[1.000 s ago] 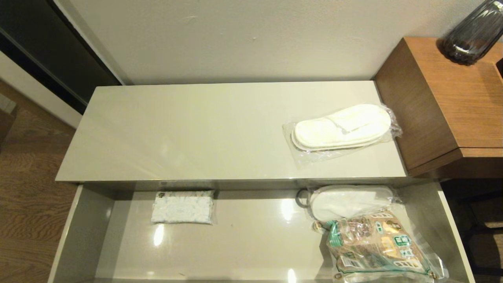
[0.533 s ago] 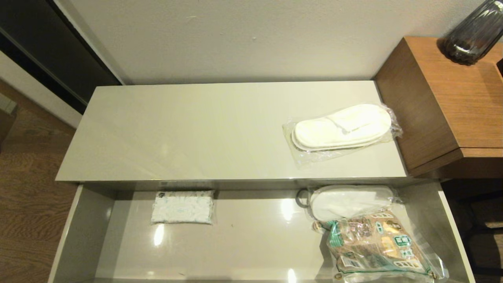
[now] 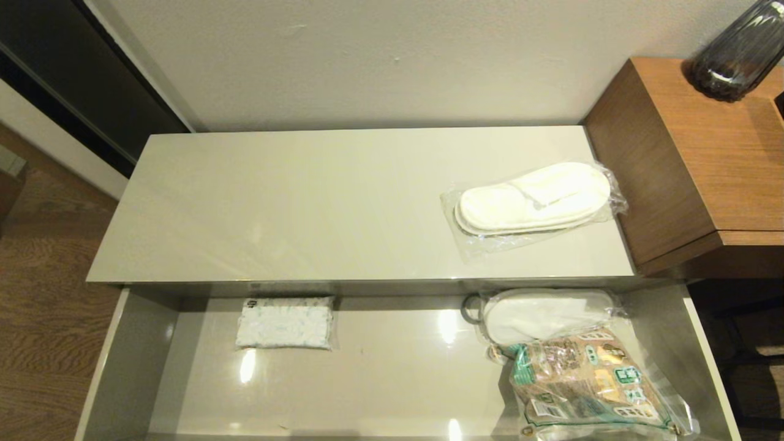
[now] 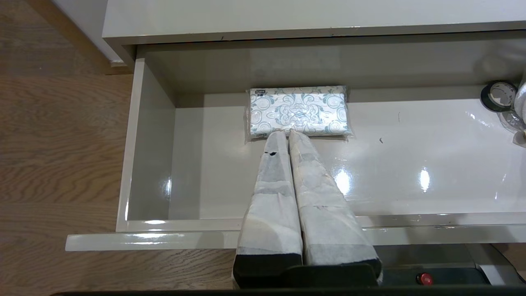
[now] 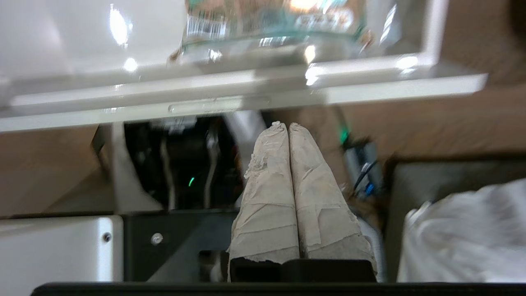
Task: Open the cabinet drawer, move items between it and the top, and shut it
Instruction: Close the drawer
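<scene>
Your wide glossy beige-grey drawer (image 3: 128, 361) stands open: one clear-bagged pair of white slippers (image 3: 533, 199) lies on the cream cabinet top (image 3: 306, 208), another bagged pair (image 3: 542, 313) inside. Left gripper (image 4: 286, 132) hangs above the drawer, fingers pressed together. Right gripper (image 5: 284, 125) sits below the drawer front, pressed together too.

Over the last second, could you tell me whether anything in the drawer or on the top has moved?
Nothing visibly changed in the head view. One slipper pair still lies on the top, the other slipper pair in the open cabinet drawer. No hand appears there.
</scene>
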Controlling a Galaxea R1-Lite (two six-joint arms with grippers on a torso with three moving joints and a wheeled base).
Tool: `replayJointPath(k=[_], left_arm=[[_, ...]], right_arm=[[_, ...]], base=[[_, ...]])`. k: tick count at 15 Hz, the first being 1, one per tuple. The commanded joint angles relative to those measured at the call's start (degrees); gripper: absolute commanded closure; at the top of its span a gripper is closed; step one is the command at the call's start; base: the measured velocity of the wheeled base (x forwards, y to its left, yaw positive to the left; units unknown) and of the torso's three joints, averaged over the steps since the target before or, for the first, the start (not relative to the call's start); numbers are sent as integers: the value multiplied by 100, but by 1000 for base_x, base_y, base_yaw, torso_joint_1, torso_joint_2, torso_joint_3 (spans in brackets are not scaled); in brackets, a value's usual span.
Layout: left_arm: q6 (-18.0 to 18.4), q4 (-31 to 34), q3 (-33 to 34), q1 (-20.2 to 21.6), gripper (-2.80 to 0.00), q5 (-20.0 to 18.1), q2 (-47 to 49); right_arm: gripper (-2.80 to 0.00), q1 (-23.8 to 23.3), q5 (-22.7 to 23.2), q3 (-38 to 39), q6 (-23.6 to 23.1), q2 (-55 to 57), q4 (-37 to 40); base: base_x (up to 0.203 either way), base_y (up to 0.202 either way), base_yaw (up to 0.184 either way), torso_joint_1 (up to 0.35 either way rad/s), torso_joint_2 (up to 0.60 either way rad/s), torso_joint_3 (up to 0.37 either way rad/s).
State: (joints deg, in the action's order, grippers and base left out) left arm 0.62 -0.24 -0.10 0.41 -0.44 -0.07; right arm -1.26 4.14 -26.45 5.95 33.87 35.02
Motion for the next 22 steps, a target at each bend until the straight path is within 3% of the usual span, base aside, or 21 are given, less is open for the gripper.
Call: replayJointPath(k=[1, 8, 18, 22], left_arm=[[-1, -2, 1, -6, 0, 0, 7], [-1, -2, 1, 2, 0, 0, 7], [-1, -2, 1, 2, 0, 0, 7], [-1, -2, 1, -5, 0, 0, 7]], right_arm=[[0, 3, 185, 214, 105, 860, -189], [0, 225, 1027, 254, 405, 2783, -609], [0, 1333, 1043, 275, 1086, 5523, -1187], [0, 1758, 1018, 273, 1528, 6074, -1333]], base=[[0, 0, 0, 0, 0, 0], [0, 0, 0, 0, 0, 0], [0, 0, 0, 0, 0, 0], [0, 0, 0, 0, 0, 0]])
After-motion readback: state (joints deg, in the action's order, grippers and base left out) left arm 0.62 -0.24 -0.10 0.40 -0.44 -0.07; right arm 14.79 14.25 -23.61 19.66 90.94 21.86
